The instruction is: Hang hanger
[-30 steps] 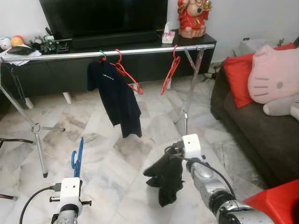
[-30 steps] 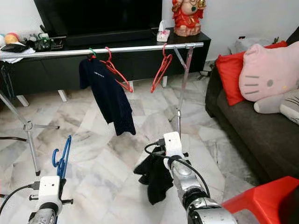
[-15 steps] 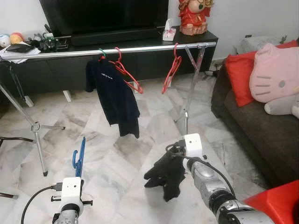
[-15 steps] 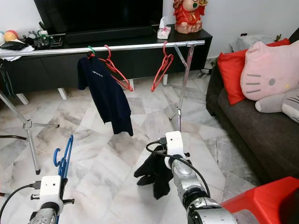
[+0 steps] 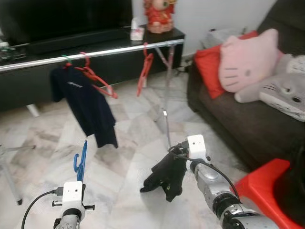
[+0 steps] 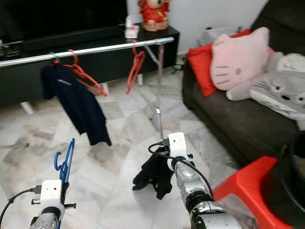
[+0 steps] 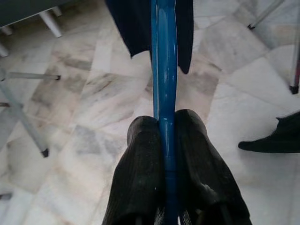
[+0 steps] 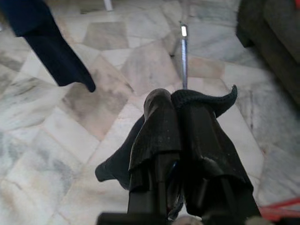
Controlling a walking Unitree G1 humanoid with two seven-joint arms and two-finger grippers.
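Left gripper (image 7: pixel 164 140) low at 7 o'clock of the head view, forearm pointing up and forward, white wrist block (image 5: pixel 72 192) on top. Its fingers (image 7: pixel 140 154) are clamped on the blue hanger (image 5: pixel 80 160), which stands upright out of the grip with the hook curling at the top. In the left wrist view the blue bar runs straight out between the two black pads, floor beyond.

Right gripper (image 8: pixel 176 122) at about 5 o'clock, silver forearm (image 5: pixel 214 186) angled in from the lower right toward centre, white wrist block (image 5: pixel 195 145) up. Its fingers (image 8: pixel 159 126) are pinched together on a black garment (image 5: pixel 164 174) that droops in a bunch to the left of the wrist, off the floor. Right wrist view shows the cloth wrapped over and between the pads.

Metal clothes rail (image 5: pixel 95 53) runs across at 11 to 12 o'clock, well apart from both grippers. On it: a dark navy shirt (image 5: pixel 86 105) on a green-hooked hanger, a red hanger (image 5: pixel 95 76) just beside it, tilted, and another red hanger (image 5: pixel 144 71) further right near the rail's upright pole (image 5: pixel 167 109).

Behind the rail a black TV desk (image 5: pixel 157 40) with a red figurine (image 5: pixel 159 14). Dark sofa (image 5: pixel 238 124) at 2 o'clock with a red cushion (image 5: pixel 207 67), a pink cat pillow (image 5: pixel 245 59) and a grey plush (image 5: pixel 281 93). Red stool (image 5: pixel 262 188) at 4 o'clock. Marble tile floor (image 5: pixel 128 138).
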